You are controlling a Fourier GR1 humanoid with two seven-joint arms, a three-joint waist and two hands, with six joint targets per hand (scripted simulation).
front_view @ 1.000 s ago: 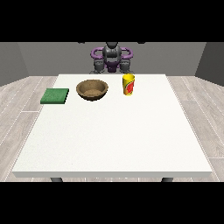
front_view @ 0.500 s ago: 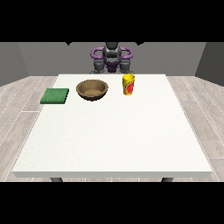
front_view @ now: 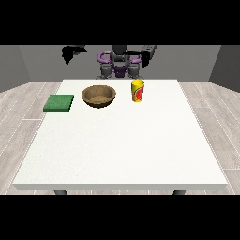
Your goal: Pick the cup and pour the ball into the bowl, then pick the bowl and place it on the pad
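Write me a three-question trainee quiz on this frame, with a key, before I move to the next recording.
1. True or false: the yellow cup stands upright on the table.
2. What lies at the view's left of the wooden bowl? A) the green pad B) the cup C) a spoon
3. Fill in: the hand at the view's right is raised above the ____.

Key: 1 true. 2 A. 3 cup. Neither this hand nor the hand at the view's left touches anything; both hang in the air near the table's far edge.
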